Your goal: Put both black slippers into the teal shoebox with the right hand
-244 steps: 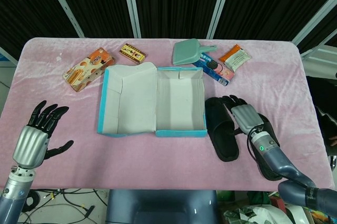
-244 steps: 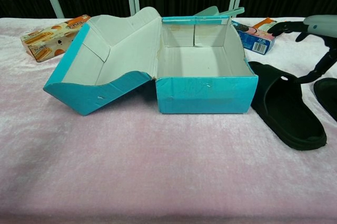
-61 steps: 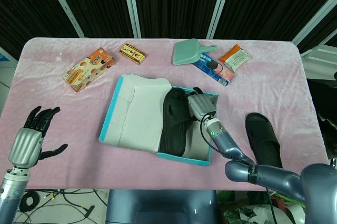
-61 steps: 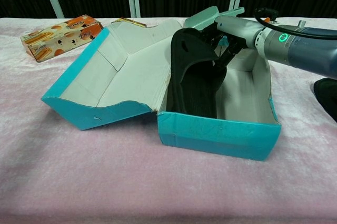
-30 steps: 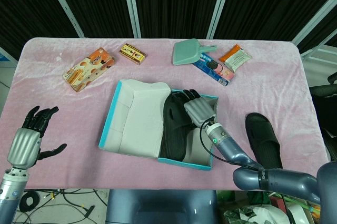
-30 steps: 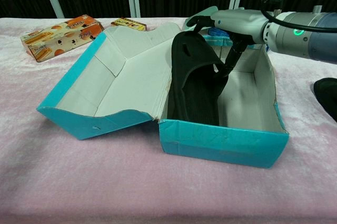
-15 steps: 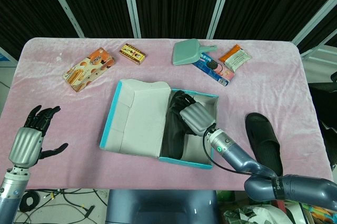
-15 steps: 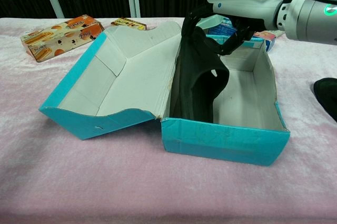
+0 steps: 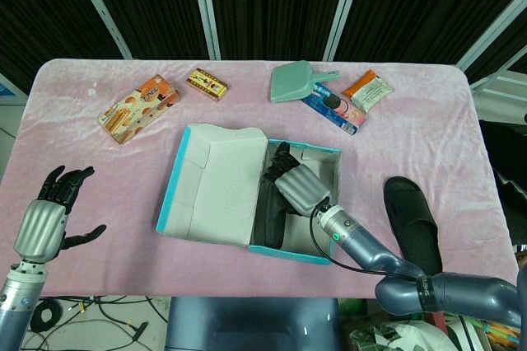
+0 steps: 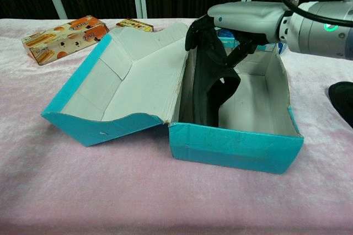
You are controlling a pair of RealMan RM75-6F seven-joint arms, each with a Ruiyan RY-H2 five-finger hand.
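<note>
**One slipper in the box, one left on the table**

My right hand point(image 10: 234, 22) is over the open teal shoebox point(image 10: 237, 144), fingers curled around the upper edge of the first black slipper point(image 10: 212, 83). I have hold of it — it stands on its side, propped against the box's left wall by the hinge, its lower end down on the box floor and its top edge rising just above the rim. In the head view the same slipper point(image 9: 270, 207) shows as a dark strip along the left side of the box, with my hand point(image 9: 298, 189) on top of it.

I judge the job about half done. This slipper is inside the walls but not lying flat, and I haven't let go of it. It needs to tip down or be pushed snug against the wall so the right half of the box stays free.

The second black slipper point(image 9: 413, 221) lies on the pink cloth to the right of the box, well apart from it, untouched; in the chest view only its heel point(image 10: 343, 100) shows at the frame edge. That one has yet to be fetched and put in.

My left hand point(image 9: 51, 217) hovers at the near left of the table, fingers spread, holding nothing.
</note>
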